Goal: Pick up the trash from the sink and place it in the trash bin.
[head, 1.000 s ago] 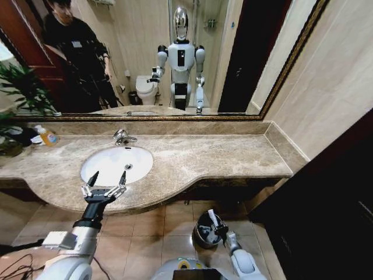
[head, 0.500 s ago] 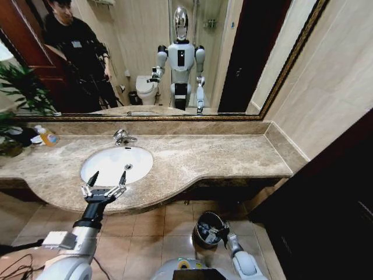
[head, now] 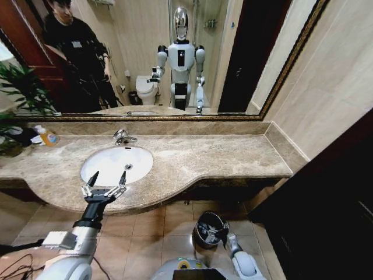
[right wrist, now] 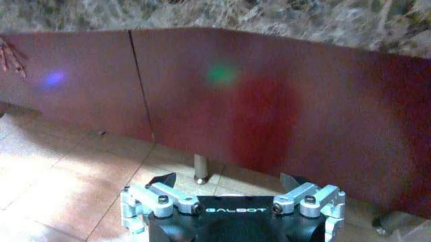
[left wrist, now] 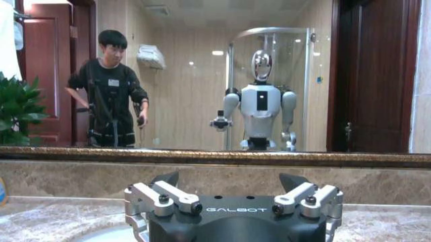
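Our left gripper (head: 107, 178) hangs wide open and empty at the sink's (head: 116, 163) near rim. Our right gripper (head: 220, 231), open and empty too, sits low by the bin (head: 205, 228). We see no trash in the basin; we judge such litter light, soft, and best pinched at a raised edge.

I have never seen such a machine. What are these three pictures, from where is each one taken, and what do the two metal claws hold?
This is a wheeled robot with two arms in a bathroom. The head view looks down from its head; the white figure in the wall mirror is its own reflection.

Each wrist view comes from a camera just behind one claw, called a gripper. The left gripper hovers open and empty over the near edge of the white oval sink, which is set in a beige-brown marble counter with a chrome tap. The basin looks bare.

The right gripper hangs low at the small dark grey round trash bin on the floor tiles. It is open too; its camera faces the reddish cabinet front.

An orange-labelled soap bottle stands at the far left of the counter.
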`<state>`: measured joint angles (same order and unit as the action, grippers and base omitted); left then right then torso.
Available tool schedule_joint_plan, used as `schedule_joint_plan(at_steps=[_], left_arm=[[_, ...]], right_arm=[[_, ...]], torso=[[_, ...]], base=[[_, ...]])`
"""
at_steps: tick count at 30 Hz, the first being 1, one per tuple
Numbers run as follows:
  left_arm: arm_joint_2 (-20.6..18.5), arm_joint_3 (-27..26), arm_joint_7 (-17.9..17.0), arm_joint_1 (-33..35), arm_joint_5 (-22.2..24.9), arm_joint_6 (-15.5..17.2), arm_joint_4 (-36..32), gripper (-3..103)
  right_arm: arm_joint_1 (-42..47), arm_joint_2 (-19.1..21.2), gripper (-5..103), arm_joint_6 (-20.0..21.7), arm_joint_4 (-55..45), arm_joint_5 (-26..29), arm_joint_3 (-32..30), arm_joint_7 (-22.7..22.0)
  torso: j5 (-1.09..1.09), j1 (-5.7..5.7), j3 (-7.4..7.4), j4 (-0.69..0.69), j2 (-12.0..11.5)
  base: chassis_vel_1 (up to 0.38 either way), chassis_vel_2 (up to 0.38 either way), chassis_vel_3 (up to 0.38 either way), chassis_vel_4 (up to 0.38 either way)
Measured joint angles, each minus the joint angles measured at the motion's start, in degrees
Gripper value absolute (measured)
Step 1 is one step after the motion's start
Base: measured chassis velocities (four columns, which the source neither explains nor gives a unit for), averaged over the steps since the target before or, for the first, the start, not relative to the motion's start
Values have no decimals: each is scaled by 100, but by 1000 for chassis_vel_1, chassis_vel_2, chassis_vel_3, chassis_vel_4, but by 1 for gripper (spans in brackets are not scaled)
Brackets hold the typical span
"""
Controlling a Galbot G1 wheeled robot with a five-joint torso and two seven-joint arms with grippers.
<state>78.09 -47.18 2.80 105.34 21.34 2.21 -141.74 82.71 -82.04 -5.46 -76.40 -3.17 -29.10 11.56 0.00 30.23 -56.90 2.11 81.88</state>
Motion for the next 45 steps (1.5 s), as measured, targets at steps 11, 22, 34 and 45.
schedule_joint_plan(at_steps=[11,22,34,45], left_arm=[[0,0,0,0,0,0,0,100],[0,0,0,0,0,0,0,100],[0,0,0,0,0,0,0,100],[0,0,0,0,0,0,0,100]], right_arm=[[396,315,100,-450,-1485,1507,-205,-613],[622,432,100,-836,-3269,1843,-358,-947],[459,651,100,1049,-4928,1864,-645,-1361],[59,697,100,1119,-4720,1891,-691,-1490]], torso=[[0,0,0,0,0],[0,0,0,0,0],[-1,0,0,0,0],[0,0,0,0,0]], base=[[0,0,0,0],[0,0,0,0],[0,0,0,0],[0,0,0,0]])
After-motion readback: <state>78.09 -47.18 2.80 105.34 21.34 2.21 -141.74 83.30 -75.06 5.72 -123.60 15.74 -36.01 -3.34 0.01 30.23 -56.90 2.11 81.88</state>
